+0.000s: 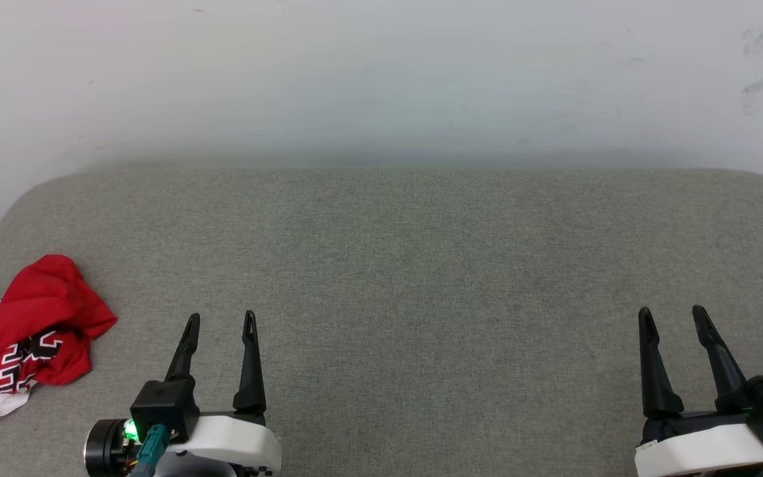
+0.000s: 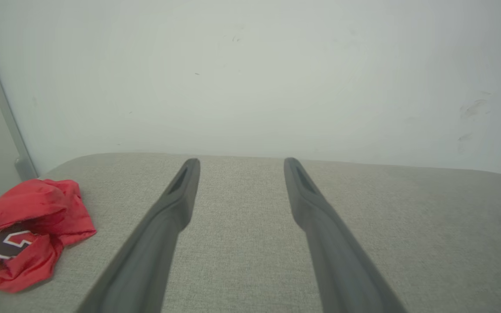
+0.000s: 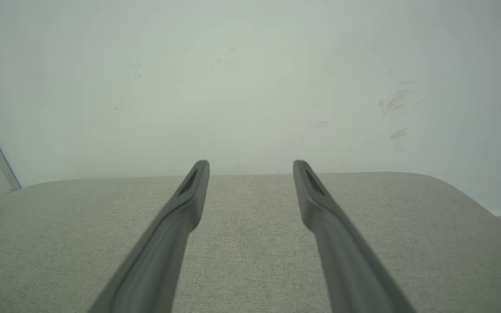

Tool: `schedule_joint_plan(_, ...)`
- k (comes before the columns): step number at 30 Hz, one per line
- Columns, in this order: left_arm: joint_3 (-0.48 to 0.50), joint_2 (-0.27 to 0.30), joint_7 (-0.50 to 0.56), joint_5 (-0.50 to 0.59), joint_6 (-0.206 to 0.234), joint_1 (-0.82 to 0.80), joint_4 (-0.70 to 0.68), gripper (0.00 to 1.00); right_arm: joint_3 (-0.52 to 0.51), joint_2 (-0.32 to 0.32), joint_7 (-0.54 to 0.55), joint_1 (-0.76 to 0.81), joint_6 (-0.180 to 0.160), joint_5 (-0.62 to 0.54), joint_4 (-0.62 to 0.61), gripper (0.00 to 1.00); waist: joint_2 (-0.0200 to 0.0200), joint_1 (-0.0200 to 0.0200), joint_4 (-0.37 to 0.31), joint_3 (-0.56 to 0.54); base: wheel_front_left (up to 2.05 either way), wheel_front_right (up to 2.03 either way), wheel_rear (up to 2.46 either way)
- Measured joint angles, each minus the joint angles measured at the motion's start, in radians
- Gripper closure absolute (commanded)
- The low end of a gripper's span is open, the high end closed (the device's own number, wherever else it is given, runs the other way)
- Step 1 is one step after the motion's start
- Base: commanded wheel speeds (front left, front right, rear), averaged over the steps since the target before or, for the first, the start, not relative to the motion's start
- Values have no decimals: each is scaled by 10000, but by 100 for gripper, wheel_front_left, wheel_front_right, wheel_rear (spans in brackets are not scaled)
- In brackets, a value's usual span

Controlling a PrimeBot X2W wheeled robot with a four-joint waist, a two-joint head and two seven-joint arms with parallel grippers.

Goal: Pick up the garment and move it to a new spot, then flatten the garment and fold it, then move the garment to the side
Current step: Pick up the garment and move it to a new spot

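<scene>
Crumpled red garment (image 1: 44, 308); its black, white-outlined lettering (image 1: 22, 361) seems unreadable.

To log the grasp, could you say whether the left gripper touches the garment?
Apart: head view shows bare cushion between the left gripper and the garment.

Bright, soft, even light; shadows faint. Head view sharp. Wrist views: fingers (image 2: 155, 243) blurred near lens, wall (image 2: 250, 65) dims slightly toward corners, mild wide-angle bowing.
</scene>
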Motion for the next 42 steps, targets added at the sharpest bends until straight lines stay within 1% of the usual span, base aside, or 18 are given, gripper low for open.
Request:
schedule_joint_plan(11, 21, -2, 0, -79, -10, -1, 81, 0, 23, 0, 0, 1, 0, 36, 54, 0, 1, 0, 53, -13, 0, 0, 0)
schedule_joint_plan(18, 23, -4, 0, -142, -15, -29, 86, 0, 19, 0, 0, 11, 0, 10, 75, 0, 0, 0, 355, 3, 0, 0, 0)
schedule_joint_plan(28, 169, -4, -2, -178, 0, -50, 104, 0, 82, 0, 0, 35, 0, -29, 77, 0, 0, 0, 1173, 42, 0, 0, 0)
schedule_joint_plan(42, 357, -2, -2, -173, 2, -48, 205, 0, 142, 0, 0, 95, 0, -42, 79, 0, 0, 0, 2675, 21, 0, 0, 0)
